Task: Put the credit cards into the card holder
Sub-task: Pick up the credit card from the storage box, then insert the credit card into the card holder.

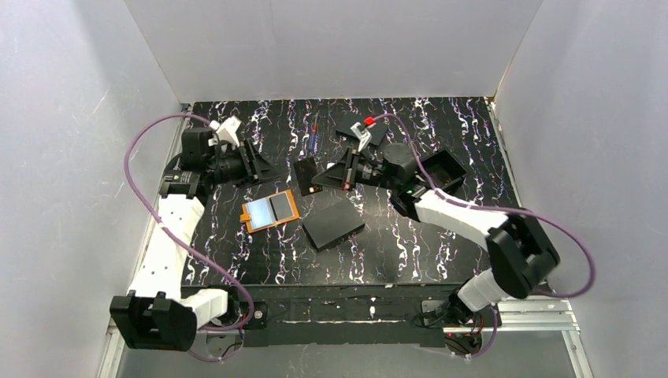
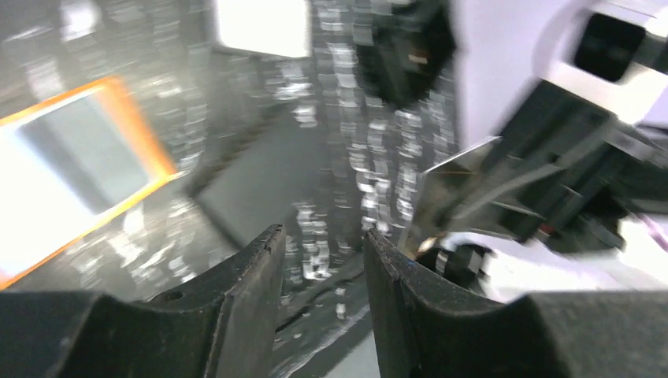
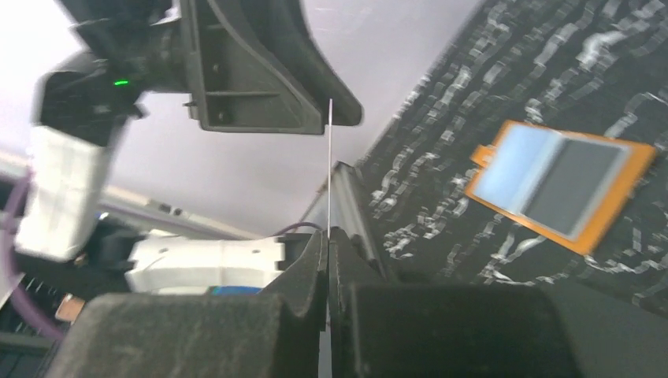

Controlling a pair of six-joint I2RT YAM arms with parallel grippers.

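The right hand [image 3: 327,238] is pinched shut on a dark credit card [image 1: 306,175], which shows edge-on as a thin line between its fingers. The orange card holder [image 1: 269,210] lies open and flat on the marbled black tabletop [image 1: 410,244], just beside a black box [image 1: 333,223]. The left hand [image 2: 323,240] hovers near the holder's far side, its jaws narrowly parted and gripping nothing.

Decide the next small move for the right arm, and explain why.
Probably swing the right gripper across toward the card holder, bringing the card over its open face. The jaws are shut on a thin card, seen edge-on in the wrist view. The holder lies open and apart from the gripper, so the card must be carried across before it can go in.
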